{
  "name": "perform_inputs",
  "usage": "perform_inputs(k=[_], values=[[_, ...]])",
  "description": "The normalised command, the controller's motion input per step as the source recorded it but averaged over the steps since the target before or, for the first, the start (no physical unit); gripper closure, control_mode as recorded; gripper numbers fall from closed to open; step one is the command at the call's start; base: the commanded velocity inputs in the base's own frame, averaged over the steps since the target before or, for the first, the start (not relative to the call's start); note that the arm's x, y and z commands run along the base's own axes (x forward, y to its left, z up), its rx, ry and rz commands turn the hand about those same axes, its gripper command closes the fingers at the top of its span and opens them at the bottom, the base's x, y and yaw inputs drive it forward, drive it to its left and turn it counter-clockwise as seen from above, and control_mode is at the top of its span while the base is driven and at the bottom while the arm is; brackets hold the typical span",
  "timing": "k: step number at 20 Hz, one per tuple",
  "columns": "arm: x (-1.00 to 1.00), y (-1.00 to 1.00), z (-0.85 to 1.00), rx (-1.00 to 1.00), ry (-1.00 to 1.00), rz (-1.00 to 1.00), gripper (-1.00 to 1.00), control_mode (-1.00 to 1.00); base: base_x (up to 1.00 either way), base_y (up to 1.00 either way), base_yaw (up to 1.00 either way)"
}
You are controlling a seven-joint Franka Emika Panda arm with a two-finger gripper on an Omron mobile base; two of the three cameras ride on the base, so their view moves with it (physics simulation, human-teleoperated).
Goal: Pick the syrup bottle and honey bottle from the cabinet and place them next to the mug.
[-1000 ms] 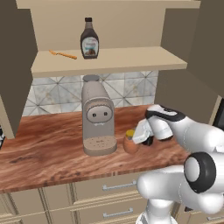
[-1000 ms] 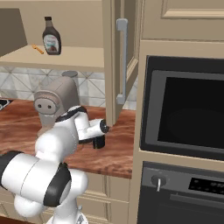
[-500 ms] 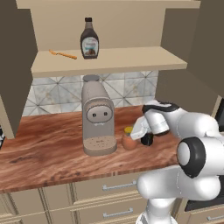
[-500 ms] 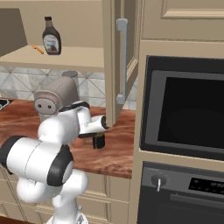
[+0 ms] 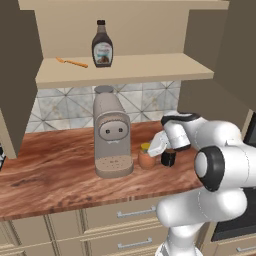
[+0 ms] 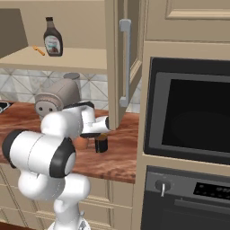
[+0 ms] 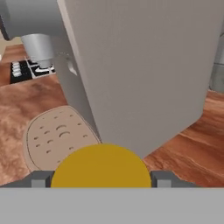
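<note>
honey bottle standing upright on the wooden counter, between the grey coffee machine and the black mug, just beside both. yellow lid framed by the gripper, finger tips close on either side of it; clamped or merely around it, cannot tell. syrup bottle upright on the cabinet shelf, near a thin orange stick. oven to the right.
</note>
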Motion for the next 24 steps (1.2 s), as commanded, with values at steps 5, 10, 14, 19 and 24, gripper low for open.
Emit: perform_inputs(k=[5,10,14,19,24], values=[[0.00,0.00,-0.20,0.00,-0.01,0.00,1.00,-1.00,0.00,0.00,0.00],[0.00,0.01,-0.08,0.00,0.00,0.00,1.00,-1.00,0.00,0.00,0.00],[0.00,0.01,0.00,0.00,0.00,0.00,1.00,-1.00,0.00,0.00,0.00],[0.00,0.00,0.00,0.00,0.00,0.00,-1.00,-1.00,0.00,0.00,0.00],[0.00,0.00,0.00,0.00,0.00,0.00,-1.00,-1.00,0.00,0.00,0.00]])
